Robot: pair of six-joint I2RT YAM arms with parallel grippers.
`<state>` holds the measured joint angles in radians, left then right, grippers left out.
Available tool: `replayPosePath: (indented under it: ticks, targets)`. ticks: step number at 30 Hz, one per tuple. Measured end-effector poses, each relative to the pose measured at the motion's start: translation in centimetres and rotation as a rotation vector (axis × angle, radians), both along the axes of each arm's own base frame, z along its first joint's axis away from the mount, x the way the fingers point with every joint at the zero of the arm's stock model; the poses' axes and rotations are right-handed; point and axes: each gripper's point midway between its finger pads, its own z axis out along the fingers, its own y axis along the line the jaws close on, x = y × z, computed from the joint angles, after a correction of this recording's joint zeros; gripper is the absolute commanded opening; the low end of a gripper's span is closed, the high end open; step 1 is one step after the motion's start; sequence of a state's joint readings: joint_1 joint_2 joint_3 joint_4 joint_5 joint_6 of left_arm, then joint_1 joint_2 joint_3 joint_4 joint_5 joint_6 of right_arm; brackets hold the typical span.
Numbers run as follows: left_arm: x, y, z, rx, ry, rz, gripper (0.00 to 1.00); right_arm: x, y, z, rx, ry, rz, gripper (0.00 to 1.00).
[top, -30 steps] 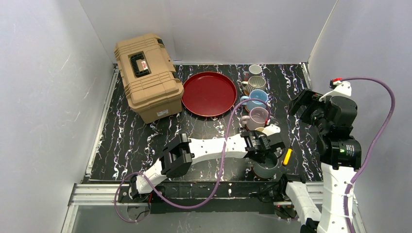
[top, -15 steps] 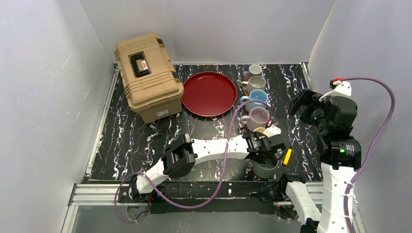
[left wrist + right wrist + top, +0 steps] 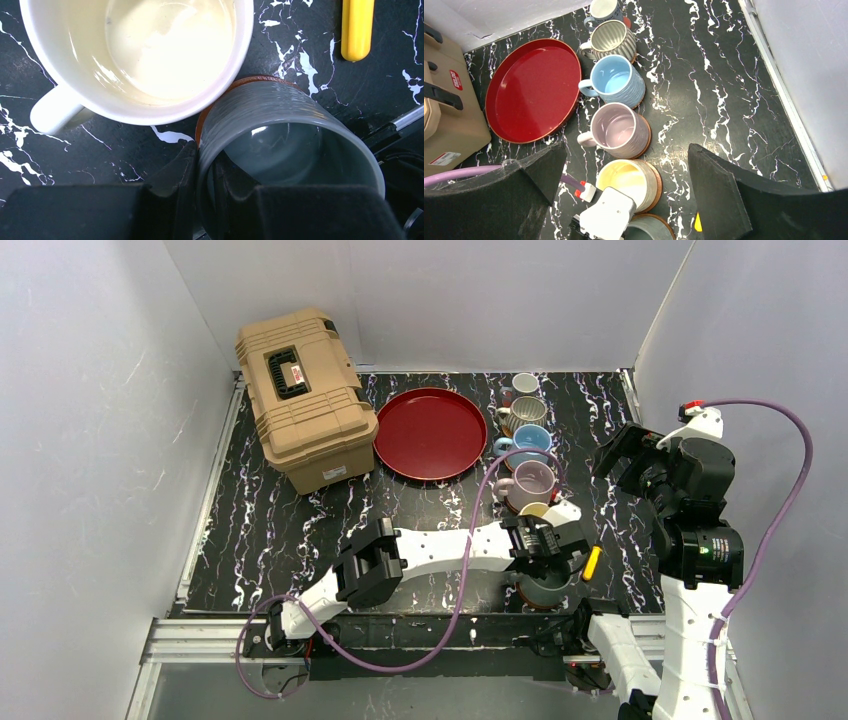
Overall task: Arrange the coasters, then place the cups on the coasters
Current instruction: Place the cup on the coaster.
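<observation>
so the left arm is reaching way across to the right side of the table (image 3: 270, 530), and the left gripper (image 3: 205, 165) is pinching the wall of the grey-green mug (image 3: 280, 125). one of its fingers (image 3: 175, 170) is pressing on the outside and the other is sitting inside the cup, so they're clamped on the rim with just the wall between them.

that mug is standing upright on a dark brown coaster (image 3: 252, 78) at the near end of the row, closest to the arm bases. the cream-yellow mug (image 3: 150, 50) is sitting just beside it on the far side. its rim comes right up to the grey-green mug's side in the wrist view, so i can't tell if they're actually touching.

the rest of the row is running off toward the back wall: lilac mug (image 3: 616, 127), light blue mug (image 3: 614, 82), ribbed grey mug (image 3: 611, 37), then the small white mug (image 3: 603, 7) with a pinkish-red coaster (image 3: 626, 21) peeking out beside it. brown coaster edges are showing under the lilac and cream ones too. the far four are pointing their handles left toward the red tray (image 3: 531, 90).

the right gripper (image 3: 626, 160) is hanging up in the air over the right side, fingers (image 3: 724, 190) spread wide apart, gripping nothing.

also a little yellow stick thing (image 3: 357, 27) is lying just right of the grey-green mug, and a tan toolbox (image 3: 300, 395) is sitting back left.
</observation>
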<state>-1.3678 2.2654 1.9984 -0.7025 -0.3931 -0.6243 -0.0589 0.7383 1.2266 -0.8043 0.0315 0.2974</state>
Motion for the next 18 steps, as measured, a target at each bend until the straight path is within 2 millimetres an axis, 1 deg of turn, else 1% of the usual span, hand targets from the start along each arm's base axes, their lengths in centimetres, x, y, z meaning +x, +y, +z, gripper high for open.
replayPosePath:
  ticks: [17,18]
  targets:
    - [0.08,-0.09,0.02,0.008,-0.023,-0.016,0.00,0.00,0.00,-0.05,0.000,0.001,0.000,1.00]
    - [0.07,-0.09,0.03,0.008,-0.024,-0.017,0.02,0.01,0.00,-0.08,0.000,0.002,0.000,1.00]
